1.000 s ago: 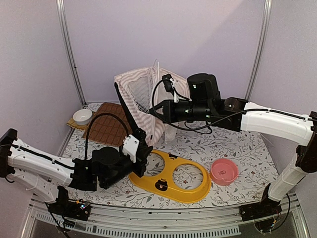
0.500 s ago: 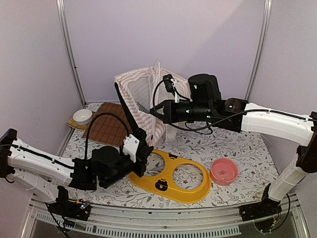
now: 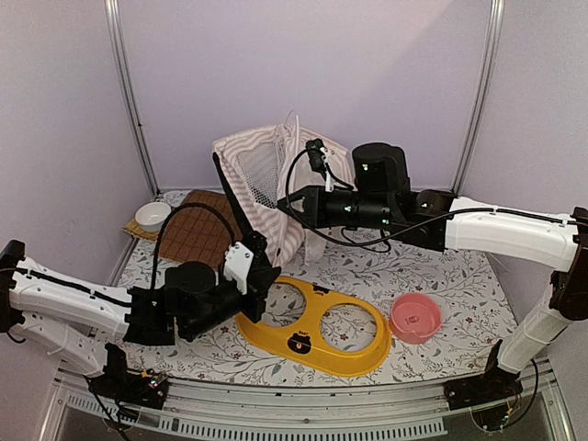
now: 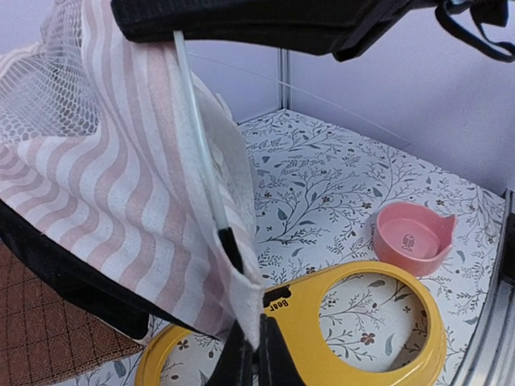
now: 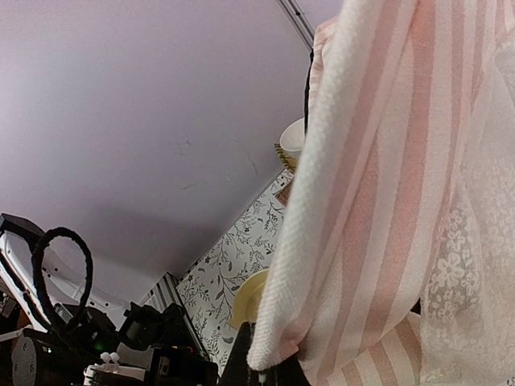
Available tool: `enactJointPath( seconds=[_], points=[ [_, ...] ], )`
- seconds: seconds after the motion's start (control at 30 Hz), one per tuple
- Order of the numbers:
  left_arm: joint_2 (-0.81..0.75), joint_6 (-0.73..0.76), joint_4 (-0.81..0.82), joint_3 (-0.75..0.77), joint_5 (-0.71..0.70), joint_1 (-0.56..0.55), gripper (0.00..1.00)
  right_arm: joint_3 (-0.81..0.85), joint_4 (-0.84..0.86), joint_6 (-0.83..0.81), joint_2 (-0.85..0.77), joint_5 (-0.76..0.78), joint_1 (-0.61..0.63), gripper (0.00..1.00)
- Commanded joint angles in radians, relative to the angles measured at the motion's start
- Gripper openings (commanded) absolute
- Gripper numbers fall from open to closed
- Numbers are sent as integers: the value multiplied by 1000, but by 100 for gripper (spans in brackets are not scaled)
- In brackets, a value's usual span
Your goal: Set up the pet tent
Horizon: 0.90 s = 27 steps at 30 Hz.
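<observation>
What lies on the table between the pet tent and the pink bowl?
Only bare floral table cover separates pet tent and pink bowl, shown in the left wrist view.

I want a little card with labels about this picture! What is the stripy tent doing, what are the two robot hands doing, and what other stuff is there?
tent: pet tent, pink-and-white stripes, floppy, held up by both grippers, not standing on its own
left arm: left gripper pinches the tent's lower edge
right arm: right gripper pinches the fabric higher up
near side: yellow feeder tray with two empty holes; pink bowl to its right
far left: brown mat; white bowl beside it
</observation>
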Motion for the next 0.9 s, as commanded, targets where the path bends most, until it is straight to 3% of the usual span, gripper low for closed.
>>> enactJointPath(
  seconds=[0.0, 0.53, 0.87],
  points=[
    [-2, -35, -102, -16, 143, 10, 0, 2, 149, -30, -25, 152, -69, 0],
    [2, -2, -85, 10, 264, 57, 0, 23, 161, -15, 11, 127, -66, 0],
    [-36, -66, -100, 39, 332, 134, 0, 15, 157, -20, 46, 146, -41, 0]
  ],
)
